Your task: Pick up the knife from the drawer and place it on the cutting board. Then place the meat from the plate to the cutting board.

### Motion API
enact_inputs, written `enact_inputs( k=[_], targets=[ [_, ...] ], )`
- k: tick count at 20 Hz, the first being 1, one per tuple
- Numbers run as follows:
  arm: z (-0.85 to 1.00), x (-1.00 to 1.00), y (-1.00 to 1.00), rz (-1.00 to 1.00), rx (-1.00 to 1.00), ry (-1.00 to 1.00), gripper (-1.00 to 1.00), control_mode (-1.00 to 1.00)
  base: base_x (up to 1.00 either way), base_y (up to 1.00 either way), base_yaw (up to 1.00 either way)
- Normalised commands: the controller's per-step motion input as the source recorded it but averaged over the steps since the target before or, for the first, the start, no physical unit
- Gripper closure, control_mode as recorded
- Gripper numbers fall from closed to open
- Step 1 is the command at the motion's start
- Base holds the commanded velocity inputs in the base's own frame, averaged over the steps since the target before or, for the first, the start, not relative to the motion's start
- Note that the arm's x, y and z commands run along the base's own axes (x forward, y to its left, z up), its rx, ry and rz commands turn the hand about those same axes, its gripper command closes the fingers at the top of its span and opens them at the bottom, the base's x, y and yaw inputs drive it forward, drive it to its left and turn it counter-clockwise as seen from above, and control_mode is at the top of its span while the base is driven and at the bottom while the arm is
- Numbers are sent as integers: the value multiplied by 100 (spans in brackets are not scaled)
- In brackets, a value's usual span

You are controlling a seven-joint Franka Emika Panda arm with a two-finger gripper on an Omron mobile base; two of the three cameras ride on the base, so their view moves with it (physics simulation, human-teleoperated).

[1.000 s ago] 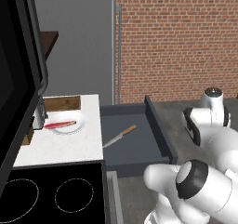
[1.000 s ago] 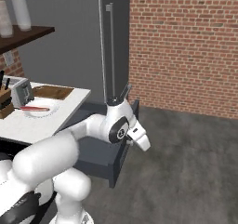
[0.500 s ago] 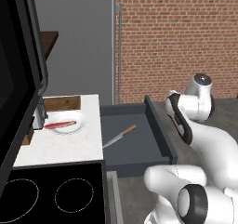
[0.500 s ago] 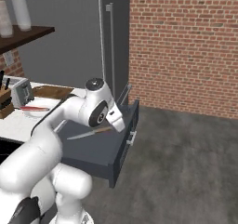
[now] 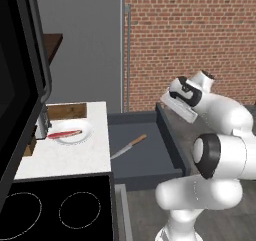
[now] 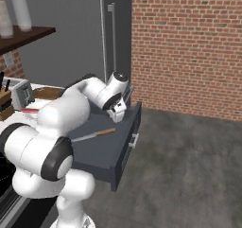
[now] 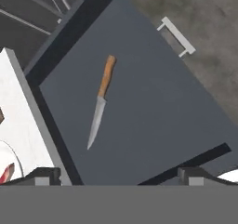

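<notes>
One knife [image 7: 101,107] lies flat on the floor of the open drawer [image 7: 153,116], wooden handle toward the drawer's front and silver blade pointing back toward the white surface [image 5: 75,157]; nothing touches it. In the left base view the knife [image 5: 128,146] sits near the drawer's [image 5: 150,160] left side, close to the surface edge. Over the drawer hangs the hand [image 7: 120,174], well above the knife, its fingers spread as wide as they go and holding nothing. From the right base view the hand [image 6: 118,112] is above the drawer's [image 6: 101,151] far end. Beside the drawer, on the surface, the round white plate [image 5: 75,133] carries the red strip of meat [image 5: 64,134]. Just beyond the plate lies the brown cutting board [image 5: 67,111], touching the plate's far rim or very near it.
</notes>
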Motion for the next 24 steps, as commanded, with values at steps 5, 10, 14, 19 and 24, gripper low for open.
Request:
enact_inputs(
  k=[5,10,14,19,24],
  targets=[
    [-37,28,45,-1,-10,11,-100,-100,0,0,0],
    [-85,6,27,0,-17,17,-100,-100,0,0,0],
    [-46,9,14,-1,-3,3,-100,-100,0,0,0],
    [-27,18,8,-2,2,0,-100,-100,0,0,0],
    [-60,25,18,0,0,0,-100,-100,0,0,0]
  ],
)
